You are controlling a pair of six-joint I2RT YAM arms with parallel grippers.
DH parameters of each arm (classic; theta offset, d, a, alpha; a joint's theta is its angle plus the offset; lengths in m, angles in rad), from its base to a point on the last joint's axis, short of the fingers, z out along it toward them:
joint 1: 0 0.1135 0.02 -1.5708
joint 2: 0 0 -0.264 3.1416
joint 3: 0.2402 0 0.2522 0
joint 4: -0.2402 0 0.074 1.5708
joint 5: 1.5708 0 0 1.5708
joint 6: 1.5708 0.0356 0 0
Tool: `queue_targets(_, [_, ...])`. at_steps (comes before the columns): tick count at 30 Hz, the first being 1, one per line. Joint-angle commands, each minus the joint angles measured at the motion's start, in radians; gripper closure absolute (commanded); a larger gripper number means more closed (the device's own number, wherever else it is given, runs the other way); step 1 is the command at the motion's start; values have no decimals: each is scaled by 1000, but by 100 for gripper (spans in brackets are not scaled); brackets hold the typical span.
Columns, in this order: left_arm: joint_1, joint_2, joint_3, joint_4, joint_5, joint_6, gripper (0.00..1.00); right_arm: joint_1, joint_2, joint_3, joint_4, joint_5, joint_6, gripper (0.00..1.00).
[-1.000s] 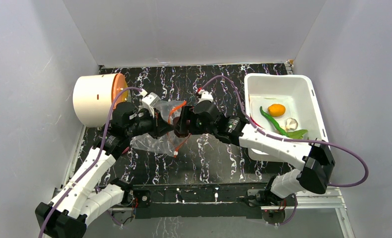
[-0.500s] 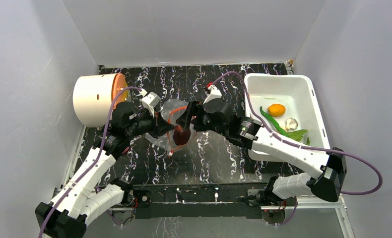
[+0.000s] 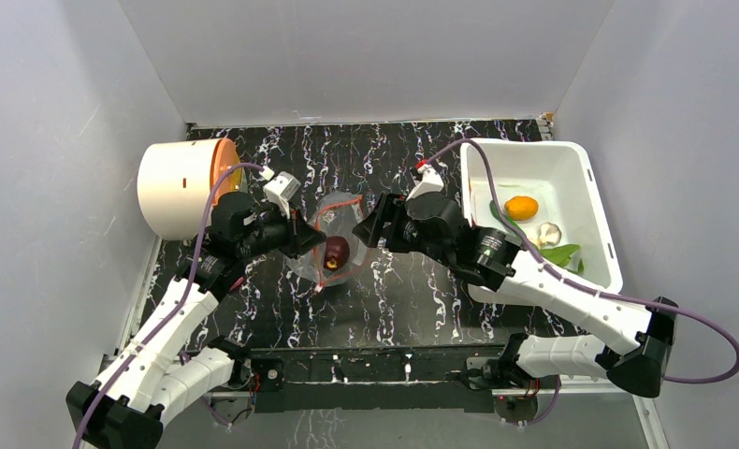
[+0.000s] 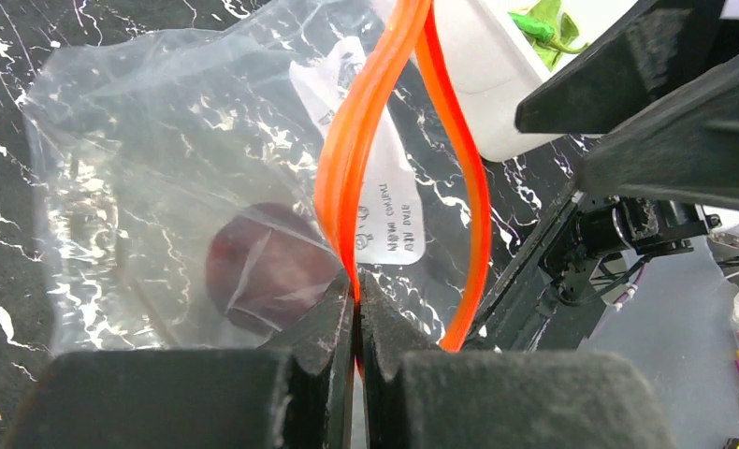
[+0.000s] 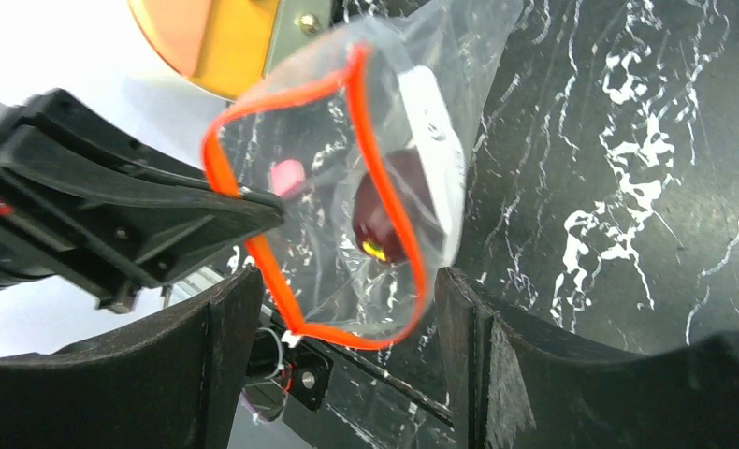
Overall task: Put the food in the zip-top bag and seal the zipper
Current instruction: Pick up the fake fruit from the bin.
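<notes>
The clear zip-top bag [image 3: 333,245] hangs open over the dark table, held up by my left gripper [image 3: 307,239]. That gripper [image 4: 357,299] is shut on one side of the orange-red zipper [image 4: 347,159]. A dark maroon round food [image 3: 336,251] lies inside the bag [image 4: 160,168], beside the white label [image 4: 384,206]. My right gripper [image 3: 364,229] stands open and empty just right of the bag's mouth, and its view looks into the mouth [image 5: 286,94] at the maroon food [image 5: 389,210]. The orange fruit [image 3: 520,208], green pepper [image 3: 514,227] and whitish garlic piece [image 3: 549,232] lie in the white bin.
The white bin [image 3: 534,159] stands at the back right, close behind my right arm. A cream cylinder [image 3: 174,187] with an orange rim lies at the back left, just behind my left arm. White walls enclose the table on three sides.
My right gripper has drawn back to the right, out of the bag's mouth, and the maroon food now lies in the bag. My left gripper keeps its hold on the zipper.
</notes>
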Motion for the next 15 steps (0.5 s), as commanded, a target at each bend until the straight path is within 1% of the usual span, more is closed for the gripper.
queue_targets(1, [-5,-11,28,39,2,-47,100,3,-6,-52,8,26,32,36])
queue_targets(4, [-5,-12,25,55,9,-67,100,3,8,-90,46,9,48,39])
queue_targets(6, [-5,-12,23,62,16,-76,100,3,23,-111,78,-9,54,44])
queue_targets(7, [-5,-12,22,58,18,-77,100,3,44,-120,94,-10,58,52])
queue_targets(9, [-5,-11,23,34,3,-58,100,3,48,-126,115,-1,44,72])
queue_targets(10, [-5,-11,29,12,-26,-41,100,3,48,-125,109,30,30,87])
queue_targets(11, [-5,-10,42,-27,-66,-18,100,3,47,-121,96,62,16,97])
queue_targets(12, [-5,-3,72,-85,-124,17,100,3,46,-118,74,108,10,100])
queue_targets(14, [-5,12,124,-149,-194,54,100,3,47,-121,59,144,10,100])
queue_targets(15, [-5,27,169,-196,-237,73,100,3,47,-124,59,146,-17,100])
